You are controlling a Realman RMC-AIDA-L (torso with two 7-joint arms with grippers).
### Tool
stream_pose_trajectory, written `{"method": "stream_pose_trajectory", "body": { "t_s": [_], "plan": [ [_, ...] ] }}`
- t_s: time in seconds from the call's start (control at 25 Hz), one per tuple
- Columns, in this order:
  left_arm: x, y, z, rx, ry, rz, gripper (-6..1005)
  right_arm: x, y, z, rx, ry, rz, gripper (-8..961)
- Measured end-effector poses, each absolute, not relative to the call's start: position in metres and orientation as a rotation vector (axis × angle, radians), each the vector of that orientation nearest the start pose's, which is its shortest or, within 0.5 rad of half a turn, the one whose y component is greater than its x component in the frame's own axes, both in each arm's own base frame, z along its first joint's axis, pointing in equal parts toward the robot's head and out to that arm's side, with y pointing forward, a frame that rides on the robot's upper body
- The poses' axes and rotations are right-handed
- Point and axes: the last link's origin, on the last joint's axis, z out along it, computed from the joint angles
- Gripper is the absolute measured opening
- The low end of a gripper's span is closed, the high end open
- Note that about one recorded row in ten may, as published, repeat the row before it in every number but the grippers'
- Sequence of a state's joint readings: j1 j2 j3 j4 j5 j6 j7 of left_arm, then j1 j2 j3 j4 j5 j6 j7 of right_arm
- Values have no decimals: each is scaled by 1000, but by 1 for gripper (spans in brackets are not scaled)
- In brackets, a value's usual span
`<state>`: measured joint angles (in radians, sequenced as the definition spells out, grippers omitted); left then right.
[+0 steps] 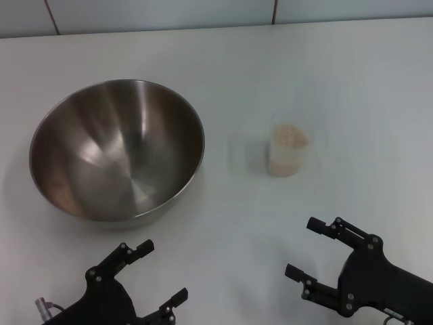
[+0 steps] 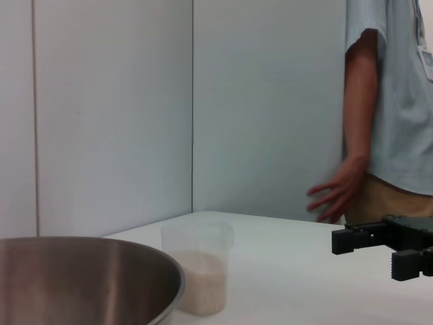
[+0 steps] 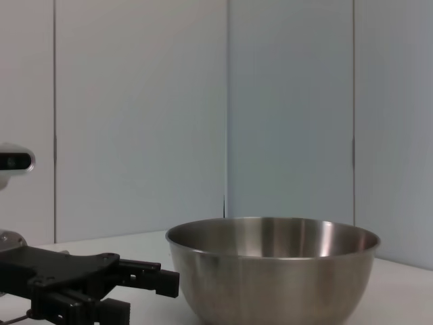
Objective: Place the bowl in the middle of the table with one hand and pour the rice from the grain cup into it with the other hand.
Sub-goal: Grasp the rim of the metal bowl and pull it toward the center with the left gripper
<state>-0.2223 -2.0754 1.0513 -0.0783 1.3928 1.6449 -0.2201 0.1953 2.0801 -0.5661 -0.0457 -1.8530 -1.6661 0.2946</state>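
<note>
A large round stainless-steel mixing bowl [image 1: 117,150] sits upright on the left of the plain white table [image 1: 352,88], with the black left gripper [image 1: 161,271] near it, jaws apart. To the right stands a small clear plastic grain cup [image 1: 288,149] holding off-white rice [image 1: 289,137]; nearer, the black right gripper [image 1: 303,248] hovers, jaws apart.

Steel bowl [image 1: 116,150] sits upright toward the table's [image 1: 352,81] left edge; clear grain cup [image 1: 287,149] upright mid-table, rice [image 1: 289,137] inside.
</note>
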Motion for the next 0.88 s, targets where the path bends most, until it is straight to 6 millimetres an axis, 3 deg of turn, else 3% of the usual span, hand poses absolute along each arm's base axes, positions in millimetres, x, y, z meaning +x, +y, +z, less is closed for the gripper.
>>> {"method": "stream_pose_trajectory", "body": {
  "t_s": [0.6, 0.72, 0.76, 0.88],
  "plan": [
    [-313, 143, -75, -2403, -266, -993, 864, 321, 166, -69, -2394, 274, 920, 768],
    [-310, 139, -67, -2368, -250, -1057, 863, 321, 166, -69, -2391, 275, 922, 768],
    [-304, 137, -56, -2311, -232, -1148, 863, 321, 166, -69, -2391, 275, 923, 768],
    [-303, 150, -37, -2195, -264, -1225, 862, 320, 168, -69, -2394, 269, 925, 768]
  ]
}}
